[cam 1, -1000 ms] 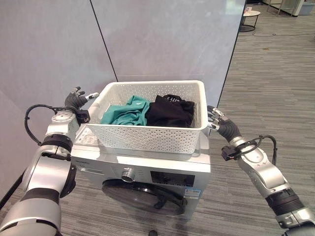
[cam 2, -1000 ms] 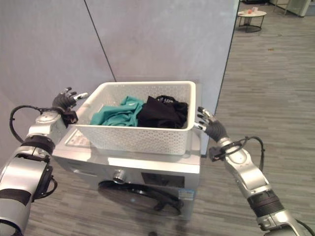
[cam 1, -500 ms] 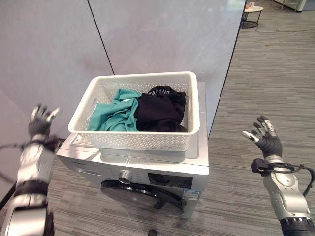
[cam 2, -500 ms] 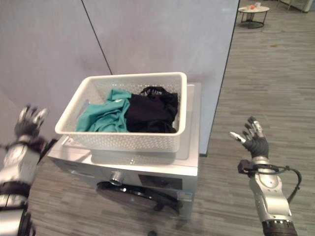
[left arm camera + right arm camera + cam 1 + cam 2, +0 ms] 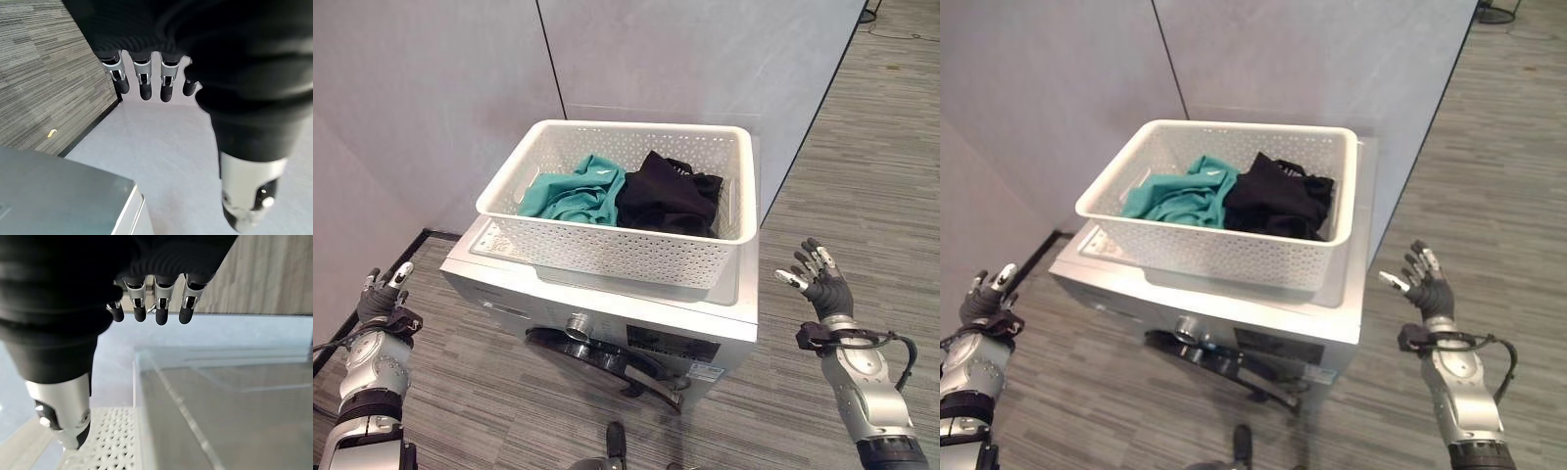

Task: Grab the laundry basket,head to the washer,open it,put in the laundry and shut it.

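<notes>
A white perforated laundry basket [image 5: 607,257] rests on top of the silver washer [image 5: 705,338]. Inside it lie a teal garment [image 5: 573,196] and a black garment [image 5: 668,201]. The washer's round dark door [image 5: 607,357] faces front and stands slightly open. My left hand [image 5: 380,302] hangs low at the far left, well away from the washer, fingers straight and empty. My right hand [image 5: 818,286] is raised to the right of the washer, fingers spread, holding nothing. The right wrist view looks past straight fingers [image 5: 161,313] at the washer's side and the basket's edge [image 5: 115,445].
Grey partition walls [image 5: 656,59] stand close behind the washer, with a dark base strip [image 5: 382,284] at the left. Open wood-pattern floor [image 5: 871,196] lies to the right and in front of the washer.
Both hands left the basket's sides a second ago and have drawn back. The left hand has dropped lower and the view has shifted, so the washer sits further right.
</notes>
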`<state>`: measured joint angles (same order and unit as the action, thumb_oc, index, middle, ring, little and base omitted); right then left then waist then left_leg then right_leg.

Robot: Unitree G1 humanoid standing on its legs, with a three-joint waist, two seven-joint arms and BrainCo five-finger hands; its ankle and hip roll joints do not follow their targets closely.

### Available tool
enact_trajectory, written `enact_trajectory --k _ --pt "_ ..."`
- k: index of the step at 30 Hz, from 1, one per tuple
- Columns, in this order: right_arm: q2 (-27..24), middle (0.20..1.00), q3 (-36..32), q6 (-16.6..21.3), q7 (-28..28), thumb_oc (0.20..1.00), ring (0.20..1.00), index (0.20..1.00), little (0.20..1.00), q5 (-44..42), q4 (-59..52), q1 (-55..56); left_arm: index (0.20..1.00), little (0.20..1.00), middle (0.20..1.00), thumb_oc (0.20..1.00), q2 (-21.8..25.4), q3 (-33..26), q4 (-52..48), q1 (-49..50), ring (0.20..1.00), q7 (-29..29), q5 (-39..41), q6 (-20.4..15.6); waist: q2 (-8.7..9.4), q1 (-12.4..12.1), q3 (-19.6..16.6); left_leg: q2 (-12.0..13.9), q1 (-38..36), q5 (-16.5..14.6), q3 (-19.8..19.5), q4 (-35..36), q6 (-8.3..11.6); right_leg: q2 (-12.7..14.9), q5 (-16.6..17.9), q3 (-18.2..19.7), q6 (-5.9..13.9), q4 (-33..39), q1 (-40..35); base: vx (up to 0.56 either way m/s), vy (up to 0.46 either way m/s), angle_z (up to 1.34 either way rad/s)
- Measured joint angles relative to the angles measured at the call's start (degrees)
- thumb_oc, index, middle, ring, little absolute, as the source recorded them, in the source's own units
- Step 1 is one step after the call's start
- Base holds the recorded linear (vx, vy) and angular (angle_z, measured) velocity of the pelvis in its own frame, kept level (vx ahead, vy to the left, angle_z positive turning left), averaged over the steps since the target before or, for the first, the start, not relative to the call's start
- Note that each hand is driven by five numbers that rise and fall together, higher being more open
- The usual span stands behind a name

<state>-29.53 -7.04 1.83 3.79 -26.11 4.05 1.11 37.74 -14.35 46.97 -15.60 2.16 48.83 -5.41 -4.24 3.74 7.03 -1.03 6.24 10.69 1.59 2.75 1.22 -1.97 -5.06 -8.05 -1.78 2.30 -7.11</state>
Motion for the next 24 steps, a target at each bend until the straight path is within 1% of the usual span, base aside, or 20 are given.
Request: enact_trajectory --k 2,3,4,5,6,7,9,10,12,13,14,15,16,17,19,20,21,22,23,24 --pt "-0.1 1.000 -2.3 0.2 0.7 1.000 1.000 1.000 1.000 0.0 2.7 -0.5 1.000 1.000 1.000 1.000 -3.3 -3.8 -0.2 2.1 1.000 0.5 0.0 -0.7 2.31 0.0 1.3 -1.6 1.9 2.7 -5.7 -1.1 4.90 3.1 1.1 -0.1 -0.53 -0.2 1.5 -0.10 0.135 -0.13" --pt "0.1 1.000 -3.4 0.2 1.4 1.000 1.000 1.000 1.000 -0.1 3.2 -0.1 1.000 1.000 1.000 1.000 -3.9 -3.3 2.1 2.9 1.000 1.2 0.0 -0.5 3.63 0.1 2.1 -0.8 1.7 -0.6 -2.7 -3.4 2.73 4.6 1.8 0.1 -0.51 0.4 1.1 -0.03 0.174 -0.08" --pt "0.2 1.000 -4.3 0.2 1.9 1.000 1.000 1.000 1.000 -0.1 3.2 0.4 1.000 1.000 1.000 1.000 -4.3 -3.3 4.3 2.8 1.000 1.7 0.0 -0.5 4.37 0.4 2.3 0.5 1.6 -2.9 -0.9 -5.3 3.33 5.3 1.9 0.0 -0.44 0.5 1.0 0.01 0.114 -0.02" --pt "0.3 1.000 -5.0 0.2 2.3 1.000 1.000 1.000 1.000 -0.1 3.3 0.4 1.000 1.000 1.000 1.000 -4.4 -3.4 5.4 3.0 1.000 1.8 0.0 -0.4 4.73 0.4 2.5 2.0 1.1 -3.8 0.4 -6.2 3.28 5.5 2.0 0.1 -0.30 0.5 1.1 0.02 0.160 -0.19" --pt "0.3 1.000 -5.9 0.6 2.8 1.000 1.000 1.000 1.000 -0.1 5.2 -0.2 1.000 1.000 1.000 1.000 -4.3 -3.3 5.9 4.1 1.000 1.8 -0.2 -0.5 5.02 0.0 2.7 4.6 -1.8 -4.1 0.2 -5.6 3.27 5.2 2.1 1.7 -0.15 0.6 1.0 0.01 0.205 -0.26" --pt "0.3 1.000 -6.4 0.6 3.3 1.000 1.000 1.000 1.000 -0.1 5.9 -0.2 1.000 1.000 1.000 1.000 -4.4 -3.3 5.9 4.4 1.000 1.8 -0.4 -0.5 4.82 0.2 2.7 4.9 -3.7 -3.1 -0.1 -4.8 3.03 5.1 2.3 1.9 0.33 0.6 0.9 0.01 0.205 -0.32" --pt "1.1 1.000 -6.6 0.7 3.6 1.000 1.000 1.000 1.000 0.0 6.5 0.1 1.000 1.000 1.000 1.000 -4.4 -3.9 7.5 4.4 1.000 1.8 -0.5 -0.9 3.50 0.7 2.6 5.2 -8.0 -2.8 -4.1 1.0 2.87 4.3 3.4 3.6 2.23 0.6 0.7 -0.05 0.299 -0.14" --pt "1.3 1.000 -6.3 0.8 3.6 1.000 1.000 1.000 1.000 -0.1 7.0 0.7 1.000 1.000 1.000 1.000 -4.5 -4.2 8.4 4.2 1.000 1.8 -0.5 -1.0 3.43 1.0 2.7 5.3 -9.4 -3.0 -4.5 2.4 3.14 4.5 3.6 3.8 2.59 0.7 0.5 -0.06 0.312 -0.07" --pt "2.5 1.000 -7.2 1.3 3.6 1.000 1.000 1.000 1.000 -0.1 10.8 0.1 1.000 1.000 1.000 1.000 -5.5 -4.6 15.1 2.6 1.000 1.4 -0.8 -1.4 2.74 2.2 2.9 4.3 -10.3 -3.1 -3.9 2.6 3.09 5.8 5.2 4.4 5.29 0.5 -0.6 -0.07 0.333 0.04" --pt "2.7 1.000 -7.4 1.3 3.6 1.000 1.000 1.000 1.000 -0.1 11.6 0.8 1.000 1.000 1.000 1.000 -5.9 -4.7 15.3 3.4 1.000 1.5 -1.7 -1.5 2.55 2.9 2.9 3.6 -10.8 -4.0 -3.9 2.6 3.50 6.2 5.4 5.1 5.99 -0.1 0.0 -0.14 0.422 -0.16" --pt "3.1 1.000 -7.5 1.3 3.6 1.000 1.000 1.000 1.000 -0.1 12.3 0.4 1.000 1.000 1.000 1.000 -5.9 -4.8 15.4 4.7 1.000 1.3 -2.5 -1.6 2.34 2.7 2.9 3.2 -11.0 -4.6 -3.4 2.6 2.84 6.9 5.4 6.3 6.15 -0.4 0.4 -0.14 0.380 -0.62" --pt "3.0 1.000 -7.5 1.3 3.5 1.000 1.000 1.000 1.000 -0.1 13.2 0.4 1.000 1.000 1.000 1.000 -5.9 -5.4 16.4 5.1 1.000 1.1 -2.9 -1.6 1.99 2.0 3.0 2.2 -10.7 -6.4 -1.0 2.6 2.08 7.6 5.6 8.3 6.36 -0.5 1.9 -0.10 0.259 -0.54" --pt "3.0 1.000 -7.5 1.3 3.5 1.000 1.000 1.000 1.000 -0.1 13.2 0.4 1.000 1.000 1.000 1.000 -5.9 -5.4 16.4 5.1 1.000 1.1 -2.9 -1.6 1.99 2.0 3.0 2.2 -10.7 -6.4 -1.0 2.6 2.08 7.6 5.6 8.3 6.36 -0.5 1.9 -0.13 0.244 -0.67" --pt "3.0 1.000 -7.3 1.2 3.1 1.000 1.000 1.000 1.000 -0.1 13.5 0.3 1.000 1.000 1.000 1.000 -5.5 -6.7 16.7 5.4 1.000 1.0 -3.8 -1.6 1.80 1.7 3.2 1.5 -9.5 -8.7 -0.6 2.6 0.71 8.6 5.3 9.5 8.23 0.2 3.5 -0.14 0.121 -0.43" --pt "2.7 1.000 -4.9 0.9 0.9 1.000 1.000 1.000 1.000 0.0 15.5 0.5 1.000 1.000 1.000 1.000 -5.4 -7.1 16.8 6.0 1.000 0.9 -5.0 -1.6 2.88 1.6 3.3 0.4 -8.8 -8.4 2.0 2.6 0.20 9.6 7.1 11.9 9.68 -0.2 6.1 -0.23 0.098 -0.75" --pt "1.6 1.000 -1.0 0.7 -1.2 1.000 1.000 1.000 1.000 0.3 16.8 -0.2 1.000 1.000 1.000 1.000 -4.6 -7.8 18.1 6.7 1.000 0.4 -5.5 -1.7 3.84 1.0 3.6 0.0 -7.8 -8.6 4.3 2.6 -0.20 9.9 8.7 13.3 10.48 -0.8 8.2 -0.28 0.057 -0.99" --pt "-0.2 1.000 3.2 0.1 -3.0 1.000 1.000 1.000 1.000 1.7 18.5 -0.2 1.000 1.000 1.000 1.000 -4.0 -8.3 18.7 6.7 1.000 0.1 -6.3 -1.6 4.12 0.1 4.1 0.6 -6.8 -8.5 5.8 2.9 -0.94 9.6 10.3 12.5 10.86 -1.8 10.7 -0.25 0.067 -0.81" --pt "-0.8 1.000 5.8 -0.7 -4.5 1.000 1.000 1.000 1.000 2.7 19.5 0.5 1.000 1.000 1.000 1.000 -3.9 -9.2 18.9 6.9 1.000 -0.3 -6.7 -1.5 4.49 -0.1 4.2 0.8 -5.8 -7.9 6.2 2.9 -1.43 9.4 10.0 10.4 10.92 -3.1 12.1 -0.15 0.072 -0.39" --pt "-0.3 1.000 6.5 -1.0 -5.6 1.000 1.000 1.000 1.000 4.7 21.9 1.5 1.000 1.000 1.000 1.000 -4.4 -9.3 18.9 7.1 1.000 -0.9 -6.8 -1.5 4.51 -0.2 4.2 1.6 -4.9 -6.9 6.7 3.0 -3.25 8.5 7.0 7.4 10.22 -5.9 12.2 -0.10 0.047 -0.17" --pt "-0.9 1.000 8.2 -1.8 -6.2 1.000 1.000 1.000 1.000 6.5 23.6 1.5 1.000 1.000 1.000 1.000 -4.6 -9.3 19.1 7.6 1.000 -1.5 -7.2 -1.4 4.46 -1.3 4.2 2.8 -4.7 -6.7 7.4 2.9 -3.43 7.3 3.6 4.6 8.25 -11.5 12.7 -0.05 0.016 -0.25"
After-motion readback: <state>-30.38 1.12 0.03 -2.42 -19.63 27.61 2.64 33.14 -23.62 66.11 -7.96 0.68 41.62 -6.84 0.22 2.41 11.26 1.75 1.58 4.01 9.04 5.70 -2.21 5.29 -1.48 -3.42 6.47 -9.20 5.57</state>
